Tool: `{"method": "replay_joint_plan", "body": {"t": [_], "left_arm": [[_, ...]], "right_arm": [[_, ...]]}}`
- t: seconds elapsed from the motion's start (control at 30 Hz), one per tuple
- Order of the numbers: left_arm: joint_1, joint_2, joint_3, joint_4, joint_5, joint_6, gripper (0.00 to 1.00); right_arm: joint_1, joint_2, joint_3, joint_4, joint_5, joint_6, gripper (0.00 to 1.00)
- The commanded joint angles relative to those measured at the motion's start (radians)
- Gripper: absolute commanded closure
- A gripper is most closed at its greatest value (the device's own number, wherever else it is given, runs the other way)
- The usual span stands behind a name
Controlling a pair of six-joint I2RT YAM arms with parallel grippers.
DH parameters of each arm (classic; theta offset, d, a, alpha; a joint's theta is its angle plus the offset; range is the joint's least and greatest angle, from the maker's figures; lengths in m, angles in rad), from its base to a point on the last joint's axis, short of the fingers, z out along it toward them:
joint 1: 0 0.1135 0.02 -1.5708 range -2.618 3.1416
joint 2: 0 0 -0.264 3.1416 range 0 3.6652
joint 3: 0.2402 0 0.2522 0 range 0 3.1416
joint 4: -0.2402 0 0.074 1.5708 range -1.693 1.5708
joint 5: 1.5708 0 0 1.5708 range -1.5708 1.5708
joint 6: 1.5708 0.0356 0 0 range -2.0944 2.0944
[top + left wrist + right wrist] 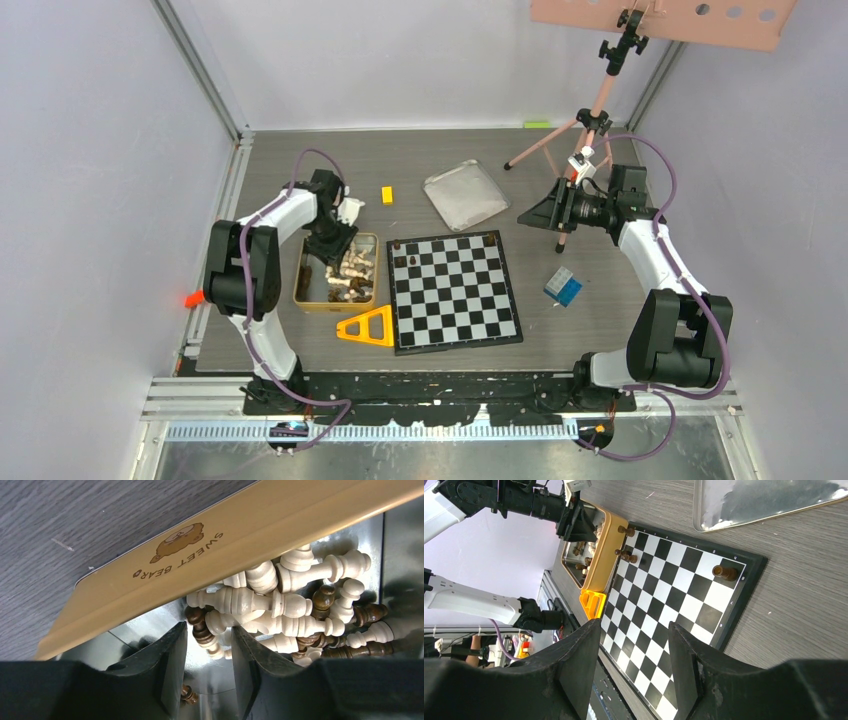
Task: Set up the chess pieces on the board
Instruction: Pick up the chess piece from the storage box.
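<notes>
The board [455, 292] lies flat mid-table. Four dark chess pieces stand at its far end: one at the right corner [490, 240], three near the left corner [405, 262]. The other pieces, dark and pale, lie heaped in the gold tin [304, 290]. My left gripper [338, 256] reaches down into that tin. In the left wrist view it [209, 630] is open, its tips at the edge of the pile [280, 605], either side of a dark piece [199, 624]. My right gripper [530, 213] hovers open and empty to the right of the board [674, 595].
A silver tin lid [465, 195] and a yellow block [387, 195] lie behind the board. An orange triangle [368, 328] sits at its near left corner. A blue cube [563, 287] lies to its right. A tripod [590, 125] stands at the back right.
</notes>
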Motion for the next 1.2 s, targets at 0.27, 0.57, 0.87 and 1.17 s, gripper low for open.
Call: {"method": "replay_joint_plan", "body": {"t": [0.27,0.57,0.87,1.17], "left_arm": [[0.006,-0.011,-0.011,0.048,-0.029,-0.007,0.68],[0.008,-0.032,-0.047,0.088,-0.12,0.035,0.8],[0.023,-0.113,-0.069,0.083,-0.102,0.061,0.91],[0.083,-0.279,-0.139,0.045,0.159,0.233,0.89]], "right_arm": [[-0.007,-0.007,0.009,-0.002,-0.007,-0.023,0.42],[-0.008,-0.003,0.01,-0.007,-0.008,-0.024,0.42],[-0.008,-0.005,0.009,-0.01,-0.007,-0.023,0.42],[-0.006,-0.002,0.011,-0.007,-0.017,-0.021,0.43]]}}
